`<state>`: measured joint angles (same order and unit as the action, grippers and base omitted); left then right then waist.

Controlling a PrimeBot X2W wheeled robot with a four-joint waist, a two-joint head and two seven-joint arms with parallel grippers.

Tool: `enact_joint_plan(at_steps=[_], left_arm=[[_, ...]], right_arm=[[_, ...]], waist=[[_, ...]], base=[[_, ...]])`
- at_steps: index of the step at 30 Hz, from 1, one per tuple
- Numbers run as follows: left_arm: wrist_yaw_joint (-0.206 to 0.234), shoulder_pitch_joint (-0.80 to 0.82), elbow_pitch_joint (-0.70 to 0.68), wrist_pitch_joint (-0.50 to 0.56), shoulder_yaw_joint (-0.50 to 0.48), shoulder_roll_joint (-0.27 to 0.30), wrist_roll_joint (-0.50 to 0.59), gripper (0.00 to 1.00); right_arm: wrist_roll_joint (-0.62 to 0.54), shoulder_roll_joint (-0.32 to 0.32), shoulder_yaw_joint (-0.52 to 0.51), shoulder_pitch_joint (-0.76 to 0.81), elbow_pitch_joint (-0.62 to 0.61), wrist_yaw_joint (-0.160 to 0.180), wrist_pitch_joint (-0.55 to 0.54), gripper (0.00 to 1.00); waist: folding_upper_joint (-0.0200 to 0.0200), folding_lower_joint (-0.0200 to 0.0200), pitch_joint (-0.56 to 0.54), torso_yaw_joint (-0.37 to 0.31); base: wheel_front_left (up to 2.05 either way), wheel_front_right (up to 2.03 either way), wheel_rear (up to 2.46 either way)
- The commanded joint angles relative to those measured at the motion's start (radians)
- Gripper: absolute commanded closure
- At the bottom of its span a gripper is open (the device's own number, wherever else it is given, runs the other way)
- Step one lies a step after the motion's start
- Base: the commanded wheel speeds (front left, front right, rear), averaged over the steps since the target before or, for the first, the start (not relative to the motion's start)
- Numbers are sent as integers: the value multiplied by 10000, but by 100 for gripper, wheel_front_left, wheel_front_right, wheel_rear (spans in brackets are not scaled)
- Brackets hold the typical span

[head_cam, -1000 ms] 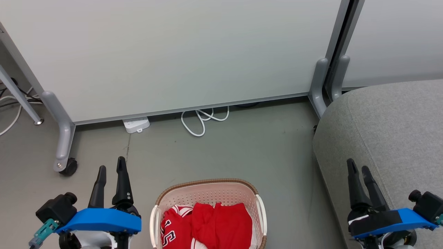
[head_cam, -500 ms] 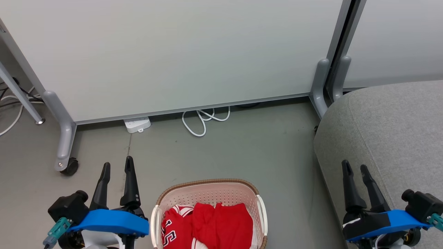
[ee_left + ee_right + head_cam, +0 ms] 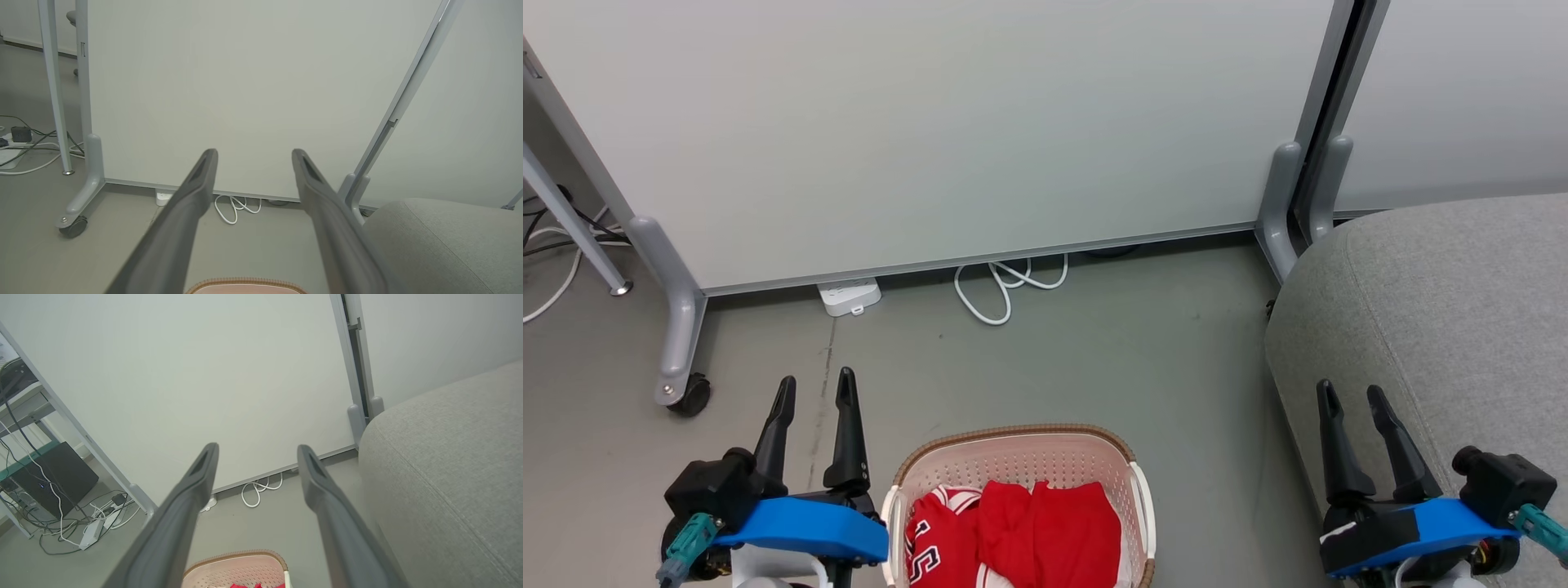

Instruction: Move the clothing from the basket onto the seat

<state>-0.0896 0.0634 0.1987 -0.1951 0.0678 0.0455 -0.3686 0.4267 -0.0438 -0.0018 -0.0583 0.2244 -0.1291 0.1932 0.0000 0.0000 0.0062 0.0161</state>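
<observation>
Both arms have drawn inward over the last second, each gripper sliding toward the middle of the head view while the things on the floor keep their places.

At the far left, a grey partition foot with a black caster (image 3: 693,396) stands on the grey floor (image 3: 1143,343). Just right of it, the left gripper (image 3: 816,377) points up the view, its two dark fingers spread wide with nothing between them. It hangs just beside the left rim of the basket (image 3: 1013,430), apart from it. Farther back, a white power strip (image 3: 849,296) and a looped white cable (image 3: 1005,286) lie at the base of the pale partition panel (image 3: 931,122).

The basket sits on the floor at bottom centre, between the two grippers. Inside it lies the clothing: the jersey (image 3: 931,543) with white trim and dark-edged white lettering on the left, and the plain red garment (image 3: 1054,531) bunched beside it and partly over it.

To the right, the right gripper (image 3: 1350,387) also stands with its fingers parted and empty, in front of the seat's near left edge. The seat (image 3: 1445,310) holds no garment.
</observation>
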Motion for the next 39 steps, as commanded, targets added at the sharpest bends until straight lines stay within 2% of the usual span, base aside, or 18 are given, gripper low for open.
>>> enact_joint_plan(at_steps=[1,32,39], left_arm=[[-50,152,-23,-76,18,57,241,0],[-134,152,402,-661,249,61,2017,0],[-145,150,490,-717,232,60,2150,0]], right_arm=[[-225,-78,33,-107,-68,-20,98,0],[-2478,-92,225,-26,-57,-25,688,0],[-2618,-93,221,-11,1,-26,740,0]], waist=[[0,0,-1,7],[0,0,-21,94],[0,0,-22,101]], base=[[0,0,0],[0,0,0],[0,0,0]])
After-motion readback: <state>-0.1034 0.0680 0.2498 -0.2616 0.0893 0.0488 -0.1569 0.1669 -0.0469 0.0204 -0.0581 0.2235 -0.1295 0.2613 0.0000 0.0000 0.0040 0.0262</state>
